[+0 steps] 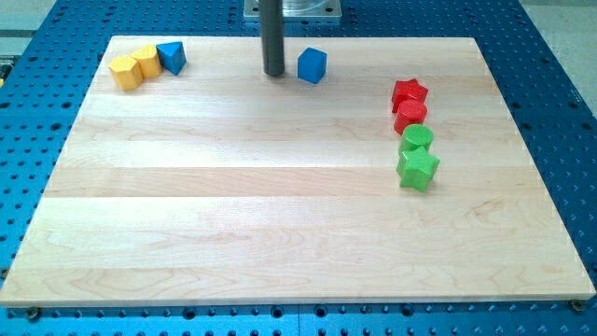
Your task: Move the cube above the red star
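A blue cube point(312, 65) sits near the view's top, at the board's middle. My tip point(273, 73) stands just to the cube's left, with a small gap between them. A red star point(409, 92) lies at the view's right, further right of the cube and a little lower. A red round block point(410, 116) touches the star's lower side.
A green cylinder point(417, 140) and a green star point(418, 169) lie in a column below the red blocks. At the top left corner sit two yellow blocks point(125, 71) point(145, 62) and a blue triangular block point(172, 57). The wooden board point(280, 224) rests on a blue perforated table.
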Tool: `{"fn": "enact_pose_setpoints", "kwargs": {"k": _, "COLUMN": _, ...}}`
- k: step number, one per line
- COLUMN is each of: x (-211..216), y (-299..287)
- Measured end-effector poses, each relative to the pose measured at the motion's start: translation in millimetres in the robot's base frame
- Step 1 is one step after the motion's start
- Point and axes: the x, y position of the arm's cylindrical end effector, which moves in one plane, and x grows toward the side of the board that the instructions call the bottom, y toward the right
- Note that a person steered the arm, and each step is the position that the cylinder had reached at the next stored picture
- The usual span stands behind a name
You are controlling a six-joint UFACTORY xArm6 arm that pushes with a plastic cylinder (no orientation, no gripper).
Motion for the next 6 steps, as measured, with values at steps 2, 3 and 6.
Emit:
{"fn": "enact_pose_setpoints", "kwargs": {"k": 2, "x": 0.0, "y": 93.8}}
{"fn": "enact_pose_setpoints", "kwargs": {"k": 3, "x": -17.3, "y": 100.8}}
{"fn": "enact_pose_setpoints", "kwargs": {"k": 6, "x": -15.7, "y": 155.5}}
